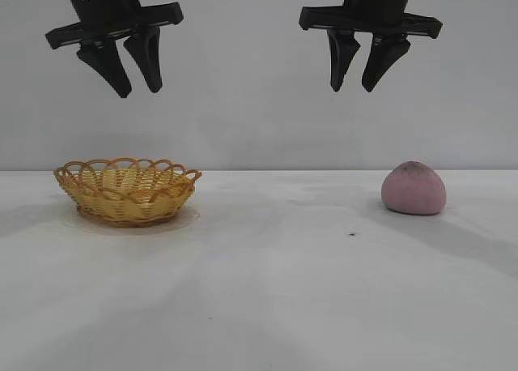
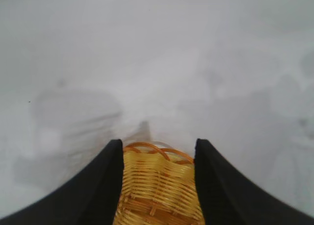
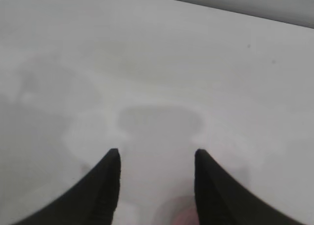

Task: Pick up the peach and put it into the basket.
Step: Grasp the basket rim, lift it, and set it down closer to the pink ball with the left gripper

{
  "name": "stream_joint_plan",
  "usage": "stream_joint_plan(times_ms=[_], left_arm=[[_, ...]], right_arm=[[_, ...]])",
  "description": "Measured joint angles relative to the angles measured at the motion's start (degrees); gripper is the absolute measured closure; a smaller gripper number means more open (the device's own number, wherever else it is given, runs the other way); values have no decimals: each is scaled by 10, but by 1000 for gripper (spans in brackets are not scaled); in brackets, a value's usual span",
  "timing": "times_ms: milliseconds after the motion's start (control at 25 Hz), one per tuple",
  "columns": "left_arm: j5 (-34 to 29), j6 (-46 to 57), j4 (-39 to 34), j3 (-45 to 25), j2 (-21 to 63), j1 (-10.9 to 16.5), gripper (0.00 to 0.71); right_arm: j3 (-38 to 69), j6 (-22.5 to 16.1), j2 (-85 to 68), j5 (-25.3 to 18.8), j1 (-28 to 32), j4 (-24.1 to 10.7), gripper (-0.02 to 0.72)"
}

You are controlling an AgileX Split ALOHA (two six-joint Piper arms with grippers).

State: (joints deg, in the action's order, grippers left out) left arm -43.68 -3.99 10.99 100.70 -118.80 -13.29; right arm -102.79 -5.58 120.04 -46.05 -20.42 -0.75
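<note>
Two black end effectors hang high over the white bench in the exterior view, both with fingers spread apart and nothing between them. The left end effector hovers above the shallow oval wicker basket with yellow weave and orange-brown looped rim; the right end effector hangs up and to the left of the dusty pink, dome-shaped peach with a greyish top. Peach and basket sit on the bench, well apart, the basket holding nothing visible

From the left wrist, the basket shows between the parted fingers, below them

From the right wrist, the parted fingers frame bare bench, with a faint pink blur, perhaps the peach, at the frame's edge
</note>
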Motion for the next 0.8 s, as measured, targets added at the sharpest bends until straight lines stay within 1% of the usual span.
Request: stream_joint_plan(times_ms=[320,600,800], left_arm=[[-9,0,-6,0,0,0,415],[-59,0,-105,0,-13,0,415],[-81,-1,-131,0,-56,10,415]], right_arm=[[0,0,0,0,0,1,412],[0,0,0,0,0,1,412],[0,0,0,-1,0,1,412]])
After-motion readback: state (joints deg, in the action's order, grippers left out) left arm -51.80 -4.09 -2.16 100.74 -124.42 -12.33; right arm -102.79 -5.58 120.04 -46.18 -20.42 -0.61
